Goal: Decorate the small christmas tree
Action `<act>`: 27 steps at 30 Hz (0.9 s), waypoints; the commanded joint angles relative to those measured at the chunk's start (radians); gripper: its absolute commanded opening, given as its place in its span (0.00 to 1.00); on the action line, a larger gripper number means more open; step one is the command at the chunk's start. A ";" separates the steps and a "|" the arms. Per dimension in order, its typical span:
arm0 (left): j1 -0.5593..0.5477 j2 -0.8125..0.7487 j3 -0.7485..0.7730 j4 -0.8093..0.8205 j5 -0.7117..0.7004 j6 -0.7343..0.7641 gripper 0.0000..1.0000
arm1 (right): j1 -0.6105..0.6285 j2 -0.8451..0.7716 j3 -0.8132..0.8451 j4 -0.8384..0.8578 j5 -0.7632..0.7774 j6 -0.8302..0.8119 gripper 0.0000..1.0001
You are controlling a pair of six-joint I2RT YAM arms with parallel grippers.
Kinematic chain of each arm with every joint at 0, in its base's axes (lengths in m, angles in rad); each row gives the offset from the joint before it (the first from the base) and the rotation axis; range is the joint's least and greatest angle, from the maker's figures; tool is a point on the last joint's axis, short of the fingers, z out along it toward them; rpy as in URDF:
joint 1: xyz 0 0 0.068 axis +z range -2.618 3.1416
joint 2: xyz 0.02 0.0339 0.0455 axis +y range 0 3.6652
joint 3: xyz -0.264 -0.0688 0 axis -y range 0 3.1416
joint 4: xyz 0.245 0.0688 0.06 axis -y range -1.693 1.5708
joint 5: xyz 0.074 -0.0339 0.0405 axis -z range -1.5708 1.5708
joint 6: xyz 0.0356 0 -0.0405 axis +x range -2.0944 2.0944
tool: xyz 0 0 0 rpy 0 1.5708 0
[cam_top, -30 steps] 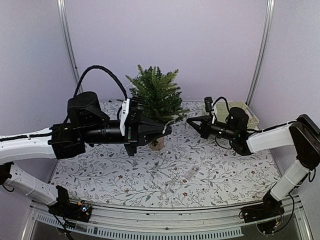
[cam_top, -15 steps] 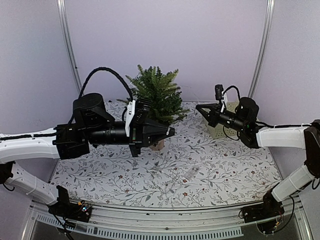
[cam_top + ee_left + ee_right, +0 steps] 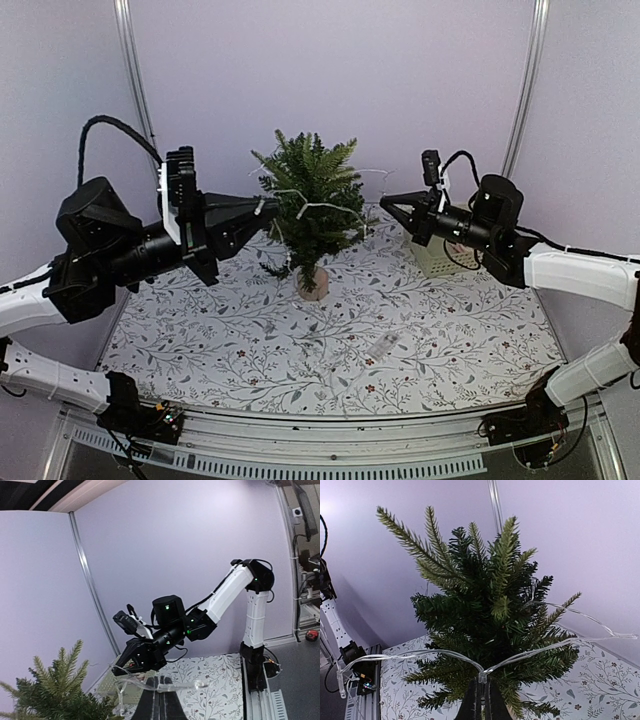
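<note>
The top camera sits high behind both arms and looks down and forward over the whole table (image 3: 450, 345) to the back wall, from far off. The left wrist camera rides on the left arm (image 3: 110, 250) and looks across at the right arm (image 3: 225, 592), with the small christmas tree (image 3: 55, 695) low in its left corner. The right wrist camera faces the tree from close by. All three views share the tree and the light string (image 3: 318, 205).

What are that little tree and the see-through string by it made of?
The tree looks plastic: stiff, even, matte dark-green needles. The string seems glossy clear plastic, likely wire inside with tiny lights, though I can't confirm bulbs.
</note>
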 commanded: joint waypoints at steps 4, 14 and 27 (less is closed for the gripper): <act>0.042 -0.117 -0.059 -0.028 -0.211 0.020 0.00 | 0.091 -0.009 0.073 -0.135 0.022 -0.043 0.00; 0.097 -0.227 -0.108 -0.049 -0.495 0.004 0.00 | 0.234 0.057 0.160 -0.203 0.082 -0.070 0.00; 0.257 -0.185 -0.067 -0.180 -0.651 -0.145 0.00 | 0.314 0.143 0.247 -0.252 0.194 -0.112 0.28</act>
